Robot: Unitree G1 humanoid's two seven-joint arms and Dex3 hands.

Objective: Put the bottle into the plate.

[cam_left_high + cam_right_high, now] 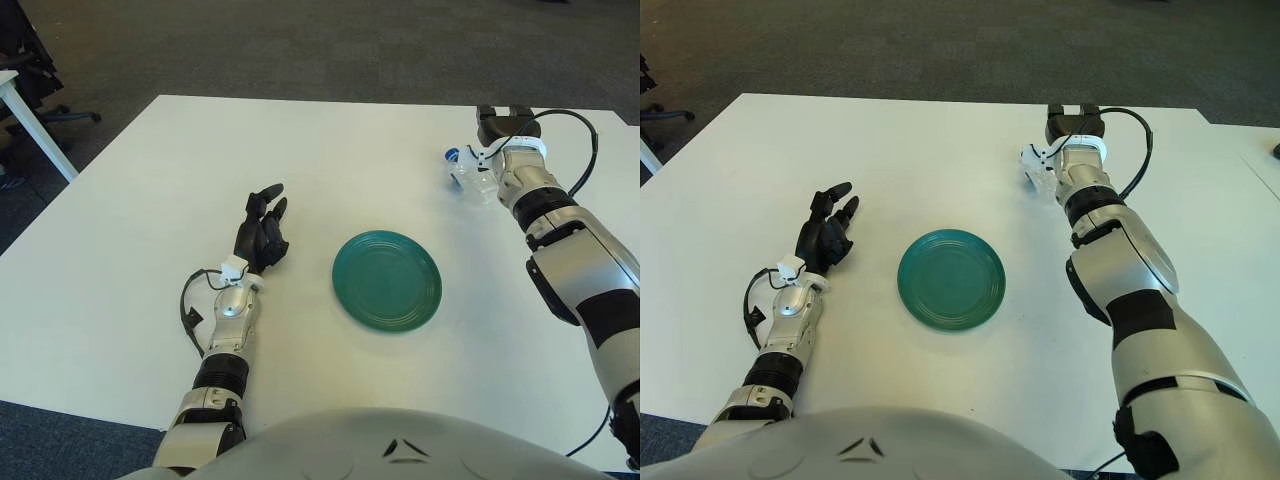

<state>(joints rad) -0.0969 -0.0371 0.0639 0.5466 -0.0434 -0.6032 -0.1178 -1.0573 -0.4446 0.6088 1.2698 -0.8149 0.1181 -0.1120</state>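
Bottle pick: not yet done.
My right hand (503, 128) by bottle (467, 174), far-right table (130, 230) edge, grip unclear; plate (387, 281) empty; left hand (261, 236) relaxed.

L hand (261, 236) shows left of the plate (387, 280), palm facing sideways, fingers loosely spread, forearm running back toward the torso. R hand (503, 128) sits far side of the plate, to its right, arm fully stretched forward, wrist bent inward.
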